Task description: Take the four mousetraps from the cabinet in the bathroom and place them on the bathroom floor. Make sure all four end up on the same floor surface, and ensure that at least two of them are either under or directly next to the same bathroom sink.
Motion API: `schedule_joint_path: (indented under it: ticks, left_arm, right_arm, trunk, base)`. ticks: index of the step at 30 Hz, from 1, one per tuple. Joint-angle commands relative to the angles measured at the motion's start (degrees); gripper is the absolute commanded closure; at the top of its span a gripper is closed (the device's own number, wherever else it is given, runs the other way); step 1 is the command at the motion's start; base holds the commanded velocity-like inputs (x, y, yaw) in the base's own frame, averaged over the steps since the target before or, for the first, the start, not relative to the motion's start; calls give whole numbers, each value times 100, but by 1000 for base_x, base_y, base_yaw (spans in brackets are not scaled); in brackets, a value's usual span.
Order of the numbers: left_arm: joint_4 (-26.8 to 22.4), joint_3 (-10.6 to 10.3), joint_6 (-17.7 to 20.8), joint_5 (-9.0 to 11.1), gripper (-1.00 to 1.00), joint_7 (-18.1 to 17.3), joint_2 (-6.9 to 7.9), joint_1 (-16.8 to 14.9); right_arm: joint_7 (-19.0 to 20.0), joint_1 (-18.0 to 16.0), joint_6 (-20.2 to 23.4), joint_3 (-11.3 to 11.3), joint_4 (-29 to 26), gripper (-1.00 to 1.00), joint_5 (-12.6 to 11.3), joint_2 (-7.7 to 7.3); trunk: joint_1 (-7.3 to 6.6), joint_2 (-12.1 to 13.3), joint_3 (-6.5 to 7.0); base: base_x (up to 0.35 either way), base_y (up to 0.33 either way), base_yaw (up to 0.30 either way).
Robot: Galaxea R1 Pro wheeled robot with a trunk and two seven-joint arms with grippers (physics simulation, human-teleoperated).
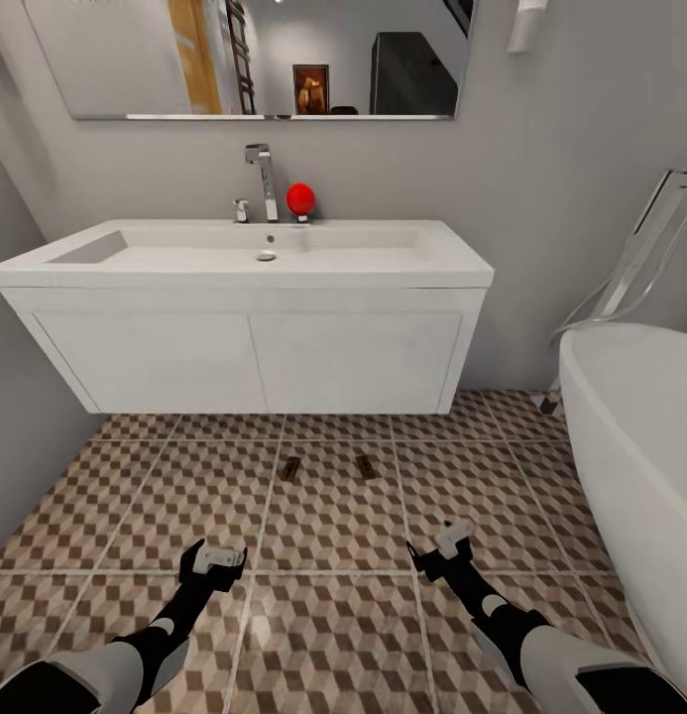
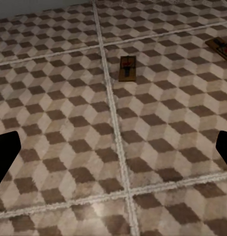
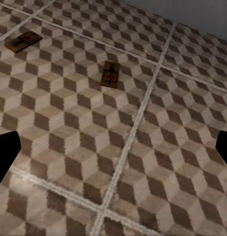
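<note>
- Both arms are reaching forward and low over the bathroom floor (image 1: 333, 595), forearms angling in from the bottom corners of the head view
- The left gripper (image 1: 216, 563) is hovering above the tiles with its jaws spread wide and nothing between them; in the left wrist view its dark fingertips (image 2: 5, 155) are sitting at the 2 far edges with bare tile in the gap
- The right gripper (image 1: 444, 547) is hanging at about the same height, also wide open and empty, its fingertips (image 3: 5, 152) likewise parted to the edges of the right wrist view
- 2 mousetraps are lying flat on the floor ahead of the grippers, just in front of the white vanity (image 1: 254, 362) that carries the sink (image 1: 264, 253)
- The left mousetrap (image 1: 290, 468) is showing ahead of the left jaws, well apart from them, next to a grout line (image 2: 127, 68)
- The right mousetrap (image 1: 365, 465) is lying near it, apart from it, ahead of the right jaws (image 3: 110, 74)
- Each wrist view is also catching the other trap off toward a corner
- A chrome tap (image 1: 264, 178) and a red ball-like object (image 1: 300, 198) are standing at the back of the basin, a mirror (image 1: 254, 59) is hanging above, and the white bathtub (image 1: 640, 436) is flanking the right arm
- Open tile is lying between jaws and traps
</note>
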Motion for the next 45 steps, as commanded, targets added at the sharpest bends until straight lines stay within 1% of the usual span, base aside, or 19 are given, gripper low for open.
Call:
schedule_joint_path:
  ticks: [1, 45]
  left_arm:
    - [20, -42, -28, 60, -100, -30, -3, -7]
    - [20, -42, -10, 61, -100, -24, -12, -7]
  right_arm:
    - [19, -3, -15, 45, 3, -100, -45, -2]
    - [19, -3, -12, 45, 3, -100, -45, -2]
  trunk:
    - [-23, 40, 14]
    - [-990, 1804, 804]
  base:
    - [0, 0, 0]
    - [0, 0, 0]
